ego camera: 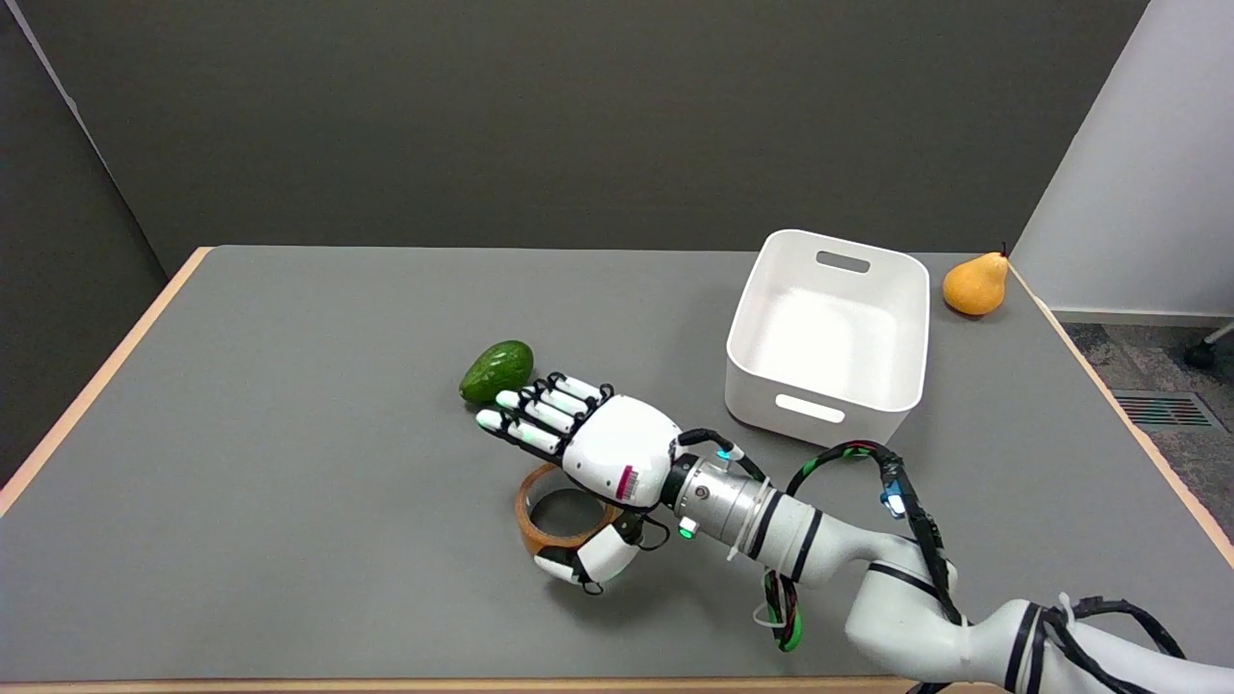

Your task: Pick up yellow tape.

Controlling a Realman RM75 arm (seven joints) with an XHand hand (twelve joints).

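Observation:
The yellow tape (546,528) is a brownish-yellow roll lying flat on the grey table (289,463), near the front middle. My right hand (588,453) hovers over its far right side, palm down, and hides part of the ring. The fingers (540,414) stretch out straight toward the upper left, past the roll. The thumb (590,564) curls down at the roll's near right edge, close to it or touching; I cannot tell which. Nothing is held in the hand.
A green avocado (496,370) lies just beyond my fingertips. A white bin (829,337) with nothing in it stands at the right. A yellow pear (976,283) sits by the table's far right corner. The table's wooden edges run along left and right.

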